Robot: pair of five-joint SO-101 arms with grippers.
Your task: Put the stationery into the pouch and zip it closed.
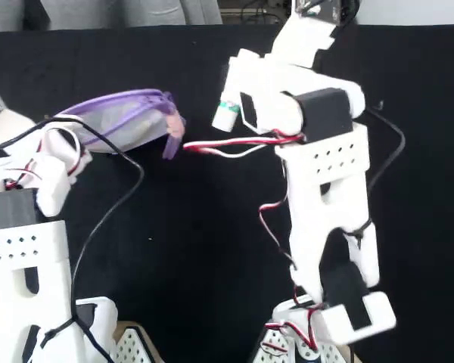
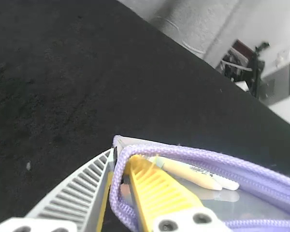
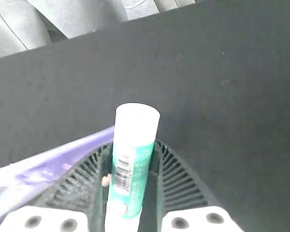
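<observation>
A clear pouch (image 1: 125, 121) with a purple zip rim is held up off the black table at the left. My left gripper (image 2: 118, 166) is shut on that purple rim (image 2: 208, 159). A cream pen (image 2: 193, 175) lies inside the pouch. A glue stick (image 1: 226, 116) with a white cap and teal body hangs in the air just right of the pouch's open end. My right gripper (image 3: 130, 157) is shut on the glue stick (image 3: 130, 154), cap pointing outward. In the right wrist view the purple pouch edge (image 3: 53, 157) lies beside the fingers.
A small pink piece (image 1: 175, 127) hangs at the pouch's right end. Black cloth (image 1: 204, 249) covers the table. Red and white cables (image 1: 227, 145) trail from the right arm (image 1: 325, 174). The left arm's base (image 1: 23, 265) stands at the front left.
</observation>
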